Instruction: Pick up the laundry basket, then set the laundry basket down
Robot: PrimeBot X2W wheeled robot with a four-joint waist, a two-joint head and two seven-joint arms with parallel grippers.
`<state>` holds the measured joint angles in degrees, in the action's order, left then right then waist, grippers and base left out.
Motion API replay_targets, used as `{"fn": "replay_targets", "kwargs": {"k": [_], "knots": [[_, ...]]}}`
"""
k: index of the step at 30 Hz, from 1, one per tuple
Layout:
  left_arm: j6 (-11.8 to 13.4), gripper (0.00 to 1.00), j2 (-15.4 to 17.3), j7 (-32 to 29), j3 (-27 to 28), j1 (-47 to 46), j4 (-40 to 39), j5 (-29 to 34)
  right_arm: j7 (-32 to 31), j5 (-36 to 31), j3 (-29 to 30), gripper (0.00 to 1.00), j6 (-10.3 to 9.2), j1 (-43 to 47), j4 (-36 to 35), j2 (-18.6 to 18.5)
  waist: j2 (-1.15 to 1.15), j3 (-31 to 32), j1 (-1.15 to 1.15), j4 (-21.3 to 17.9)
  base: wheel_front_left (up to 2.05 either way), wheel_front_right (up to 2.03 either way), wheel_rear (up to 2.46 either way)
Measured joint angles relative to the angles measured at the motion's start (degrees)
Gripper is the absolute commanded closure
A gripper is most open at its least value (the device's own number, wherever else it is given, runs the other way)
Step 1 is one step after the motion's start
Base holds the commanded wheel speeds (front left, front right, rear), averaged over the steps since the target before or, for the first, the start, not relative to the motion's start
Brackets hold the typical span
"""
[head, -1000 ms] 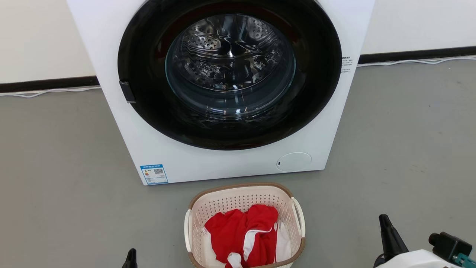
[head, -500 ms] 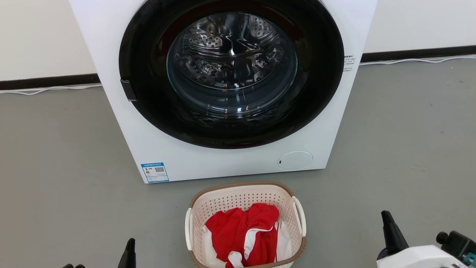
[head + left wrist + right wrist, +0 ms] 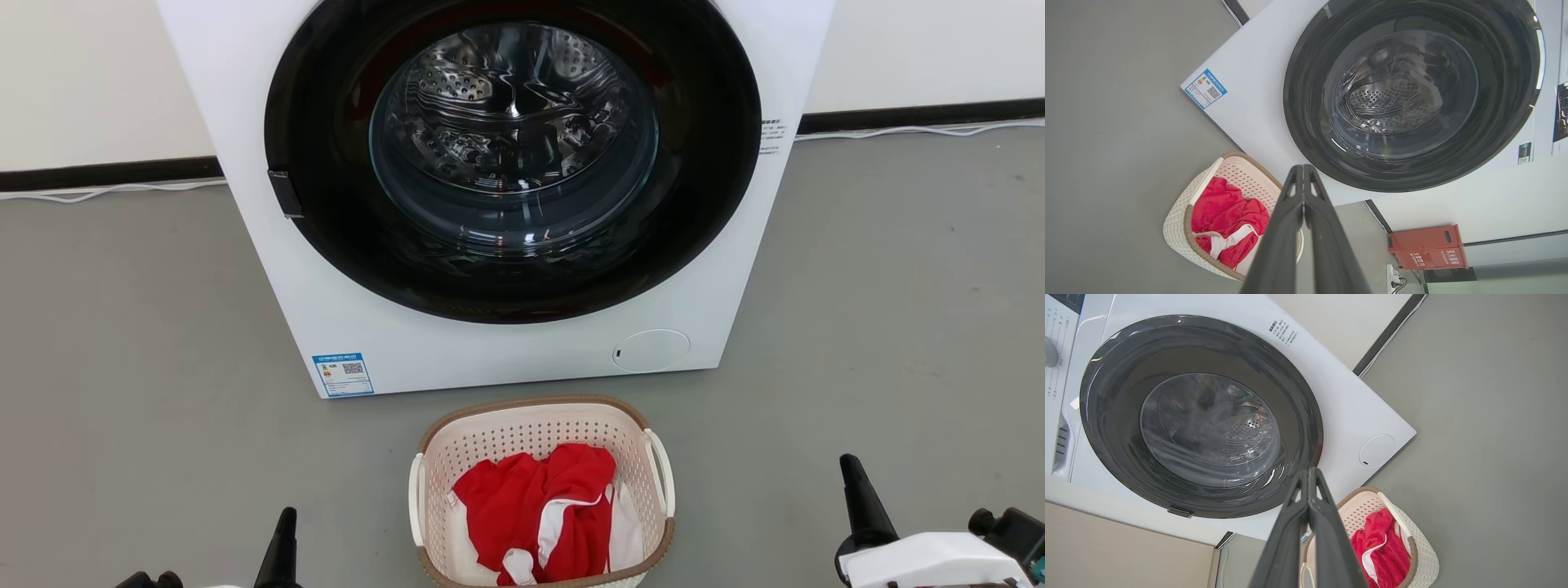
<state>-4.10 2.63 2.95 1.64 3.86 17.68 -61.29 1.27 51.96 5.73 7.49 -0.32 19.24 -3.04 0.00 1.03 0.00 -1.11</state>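
L gripper (image 3: pixel 1303 168), R gripper (image 3: pixel 1310 471): slotted blk tapered fingers (image 3: pixel 1286 228); white R wrist shell (image 3: pixel 931 559), blk knob (image 3: pixel 1008 527).

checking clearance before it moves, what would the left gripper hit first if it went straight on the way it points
Probably the white front of the washing machine, just under its dark door rim: the shut left gripper lines up there. Depth is unclear. The laundry basket sits beside that line.

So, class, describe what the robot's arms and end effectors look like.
The left end effector and right end effector each have two long, dark grey fingers tapering to a point, with small slots near the tips. The right forearm has a smooth white casing with black fittings.
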Motion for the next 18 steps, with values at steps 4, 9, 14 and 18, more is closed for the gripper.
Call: {"fn": "replay_targets", "kwargs": {"k": [4,9,14,18], "knots": [[-0.03,1.00,-0.02,-0.94,0.18,-0.68,-0.08,-2.88,-0.60,3.45,0.12,1.00,0.00,-0.06,-0.15,0.02,0.00,-0.11,0.00,0.10,0.00,0.00,0.00],[-0.54,1.00,-0.05,-1.52,0.41,-1.31,-0.53,-5.48,-1.32,7.06,0.29,1.00,0.00,-0.38,-0.37,0.05,0.00,-0.22,0.00,0.20,0.00,0.00,0.00],[-0.70,1.00,-0.10,-2.46,0.78,-1.90,-0.57,-8.00,-1.85,10.48,0.55,1.00,0.00,-1.19,-0.85,0.08,0.00,-0.32,0.00,0.30,0.00,0.00,0.00],[-1.02,1.00,-0.14,-2.97,1.01,-2.29,-0.80,-10.26,-2.36,13.30,0.87,1.00,0.00,-1.19,-1.09,0.10,0.00,-0.41,0.00,0.38,0.00,0.00,0.00]]}}
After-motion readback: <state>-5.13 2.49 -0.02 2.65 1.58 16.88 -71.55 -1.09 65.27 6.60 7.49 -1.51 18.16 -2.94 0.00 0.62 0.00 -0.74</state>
